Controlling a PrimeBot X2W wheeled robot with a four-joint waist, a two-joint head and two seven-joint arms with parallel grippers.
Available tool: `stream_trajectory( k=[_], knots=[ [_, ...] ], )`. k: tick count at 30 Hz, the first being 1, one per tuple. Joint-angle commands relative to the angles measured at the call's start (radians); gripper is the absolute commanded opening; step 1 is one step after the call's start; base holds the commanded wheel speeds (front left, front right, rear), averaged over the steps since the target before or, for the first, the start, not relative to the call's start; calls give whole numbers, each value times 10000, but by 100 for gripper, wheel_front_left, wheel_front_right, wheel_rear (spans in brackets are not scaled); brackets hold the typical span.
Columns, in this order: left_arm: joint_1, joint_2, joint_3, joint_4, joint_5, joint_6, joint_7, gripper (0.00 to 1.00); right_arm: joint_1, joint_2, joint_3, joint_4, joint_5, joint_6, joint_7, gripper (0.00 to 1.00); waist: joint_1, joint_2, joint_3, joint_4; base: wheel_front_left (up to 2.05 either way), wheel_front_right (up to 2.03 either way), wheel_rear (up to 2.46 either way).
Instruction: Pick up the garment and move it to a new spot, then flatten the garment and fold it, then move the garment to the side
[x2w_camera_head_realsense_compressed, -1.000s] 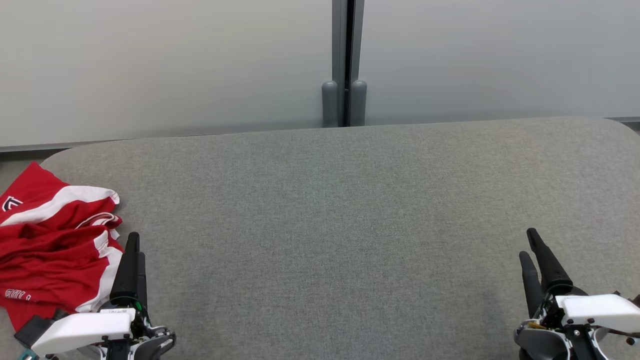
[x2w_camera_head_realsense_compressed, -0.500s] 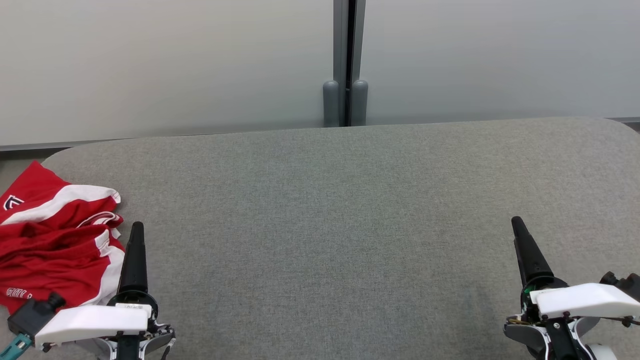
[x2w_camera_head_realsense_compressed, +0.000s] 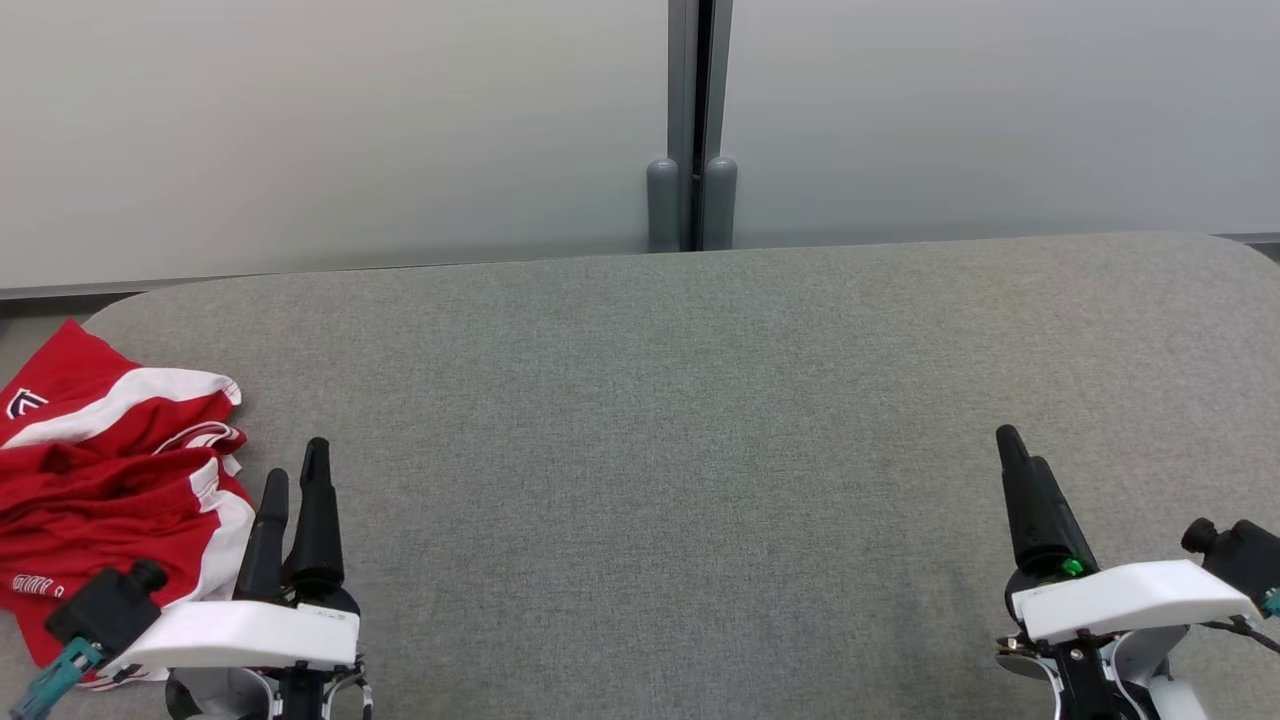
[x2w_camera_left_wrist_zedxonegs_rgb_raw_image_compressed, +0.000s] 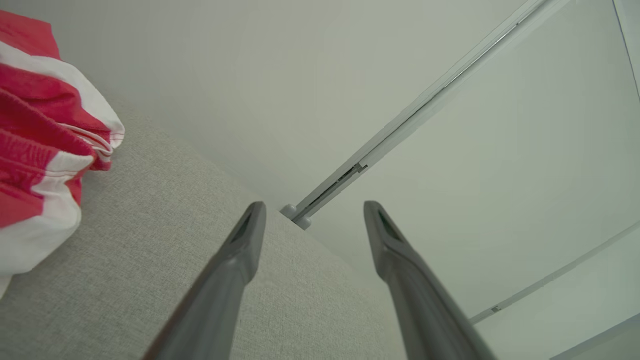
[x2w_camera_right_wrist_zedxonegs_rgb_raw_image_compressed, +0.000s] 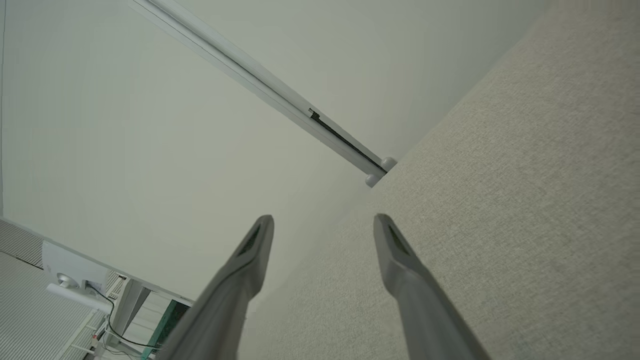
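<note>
Red garment (x2w_camera_head_realsense_compressed: 110, 480) bunched at the left edge of the table (x2w_camera_head_realsense_compressed: 650, 450).
The left gripper (x2w_camera_head_realsense_compressed: 296, 462) and right gripper (x2w_camera_head_realsense_compressed: 1018, 450) are spread wide, holding nothing, grey top between them.

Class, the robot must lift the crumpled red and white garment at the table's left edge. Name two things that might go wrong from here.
1. The garment lies bunched in folds, so the open left end effector beside it may pinch just one layer and lift it tangled.
2. It sits at the rounded corner of the table; a sideways nudge might slide it off the edge.
</note>
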Motion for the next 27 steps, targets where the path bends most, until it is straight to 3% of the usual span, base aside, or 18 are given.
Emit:
stream_trajectory(
  k=[1,10,27],
  knots=[
    [-41,73,-80,-153,531,65,-98,100,-270,-96,32,-57,-560,46,-130,100,0,0,2,-2,0,0,0],
    [1,82,-364,-159,2193,312,-376,100,-342,-107,191,203,-2742,50,-410,100,0,0,16,14,0,0,0],
    [68,99,-632,-185,4644,510,-839,100,-333,-130,444,129,-4862,56,-874,100,0,0,60,57,0,0,0]
  ],
)
